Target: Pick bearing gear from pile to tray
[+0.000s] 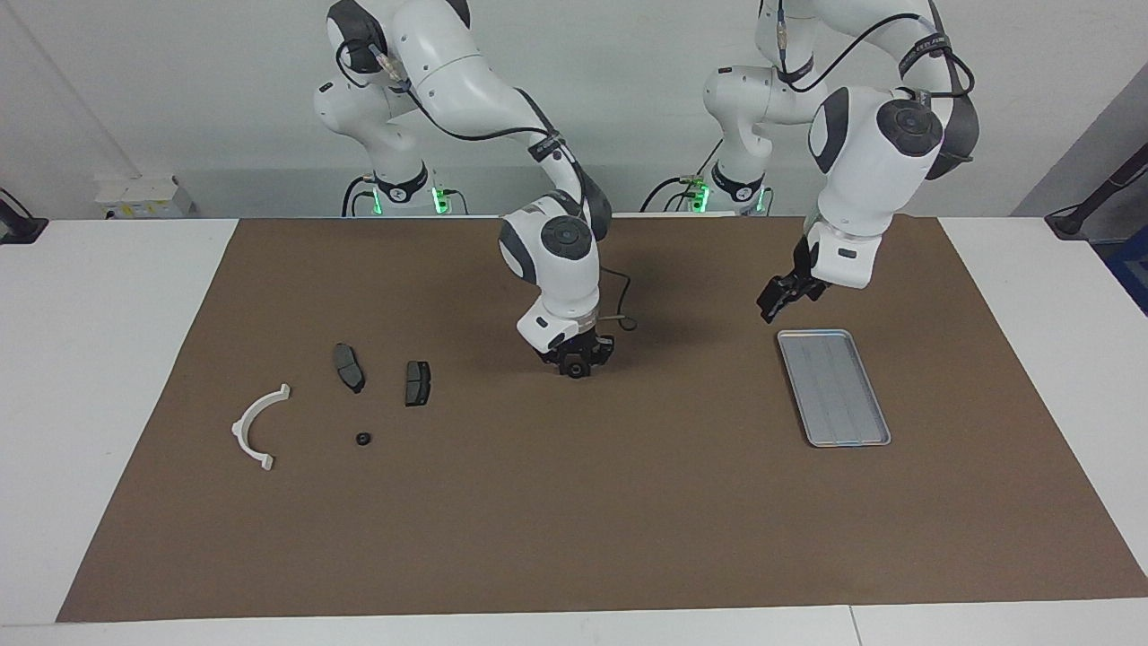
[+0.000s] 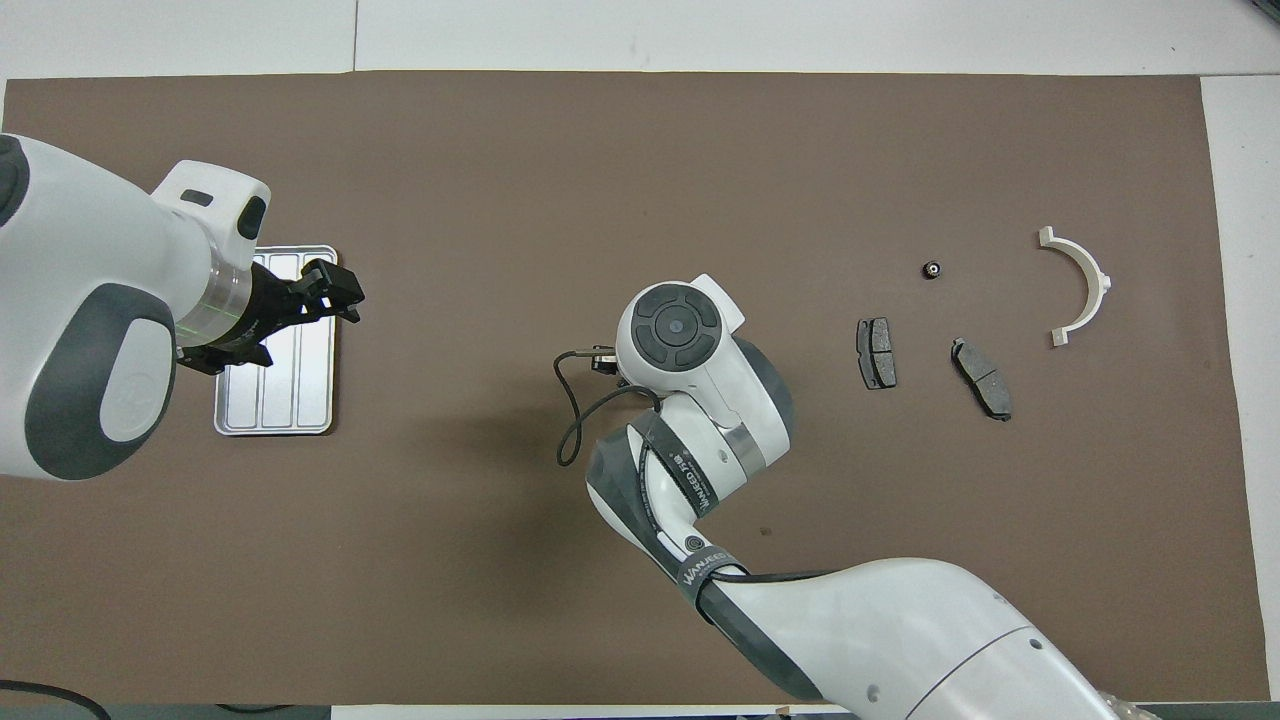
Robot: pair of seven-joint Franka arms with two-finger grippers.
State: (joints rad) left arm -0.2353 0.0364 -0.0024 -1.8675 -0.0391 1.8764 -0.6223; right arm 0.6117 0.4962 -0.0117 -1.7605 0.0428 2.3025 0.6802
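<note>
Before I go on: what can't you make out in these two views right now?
- Right gripper: hidden in the overhead view under its own wrist.
- Black part at its tip: too small in the facing view to tell whether it is held or resting on the mat.
- Ring in the pile: too small in both views to show teeth.
- Tray: partly covered in the overhead view by the left arm and left gripper.

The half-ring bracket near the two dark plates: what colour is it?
White. The half-ring bracket shows best in the overhead view, against the brown mat.
</note>
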